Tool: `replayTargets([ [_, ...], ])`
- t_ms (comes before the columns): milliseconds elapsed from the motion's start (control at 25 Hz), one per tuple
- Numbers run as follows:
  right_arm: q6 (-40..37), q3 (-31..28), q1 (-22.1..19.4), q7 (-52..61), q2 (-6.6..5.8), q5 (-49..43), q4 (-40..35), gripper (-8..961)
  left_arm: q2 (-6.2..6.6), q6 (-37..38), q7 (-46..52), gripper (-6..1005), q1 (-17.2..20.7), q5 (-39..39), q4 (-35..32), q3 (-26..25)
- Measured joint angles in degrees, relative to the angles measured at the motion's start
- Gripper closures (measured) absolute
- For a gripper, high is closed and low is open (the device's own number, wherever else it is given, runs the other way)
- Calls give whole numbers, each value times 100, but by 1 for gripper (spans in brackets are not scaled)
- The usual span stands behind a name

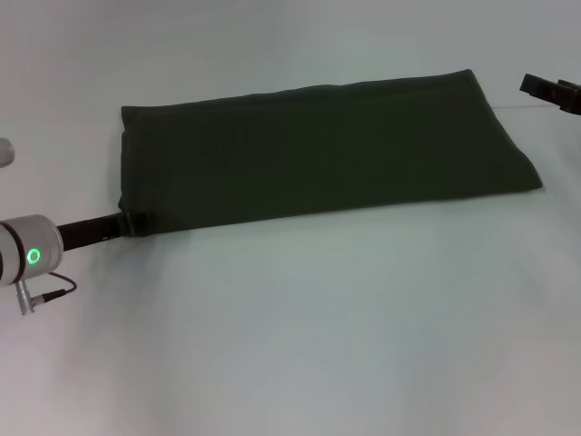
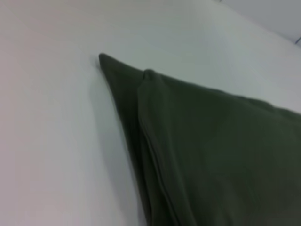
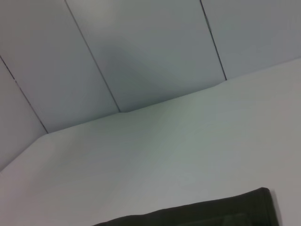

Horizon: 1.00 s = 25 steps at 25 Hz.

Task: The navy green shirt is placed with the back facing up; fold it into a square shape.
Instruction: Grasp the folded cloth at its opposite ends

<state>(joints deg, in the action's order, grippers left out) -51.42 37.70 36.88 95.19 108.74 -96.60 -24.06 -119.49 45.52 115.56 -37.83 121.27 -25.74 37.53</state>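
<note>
The navy green shirt (image 1: 327, 150) lies flat on the white table as one long dark band running left to right, with its plain side up. My left gripper (image 1: 136, 222) reaches in from the left and touches the shirt's near left corner. In the left wrist view the shirt (image 2: 211, 150) shows a pointed corner and a doubled layer along its edge. My right gripper (image 1: 552, 93) hangs beyond the far right corner, apart from the cloth. A strip of the shirt's edge (image 3: 221, 213) shows in the right wrist view.
The white table (image 1: 300, 336) stretches wide in front of the shirt. Behind the table stands a pale panelled wall (image 3: 141, 52). A thin cable (image 1: 50, 292) hangs from my left wrist.
</note>
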Motion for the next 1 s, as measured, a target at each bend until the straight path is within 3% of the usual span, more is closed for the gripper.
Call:
replayTargets([
  [120,3,0,10,0,8,-3,-2,226,48,-59,145,531,-104,189,93,-17],
  [320,15,0,12,30,14,-8,-3,226,50,-64,165,746,-109,202,78,-50],
  [440,18,6,11,118,14,-53,-12,226,61,-57,170,957,-110,198,67,-53],
  [680,18,14,1,487,-60,-224,-26,227,80,-33,172,970,-110,189,46,-92],
  [1000,-200,332,239,2900,-442,-2111,-409,227,120,10,192,981,-116,195,30,-133],
])
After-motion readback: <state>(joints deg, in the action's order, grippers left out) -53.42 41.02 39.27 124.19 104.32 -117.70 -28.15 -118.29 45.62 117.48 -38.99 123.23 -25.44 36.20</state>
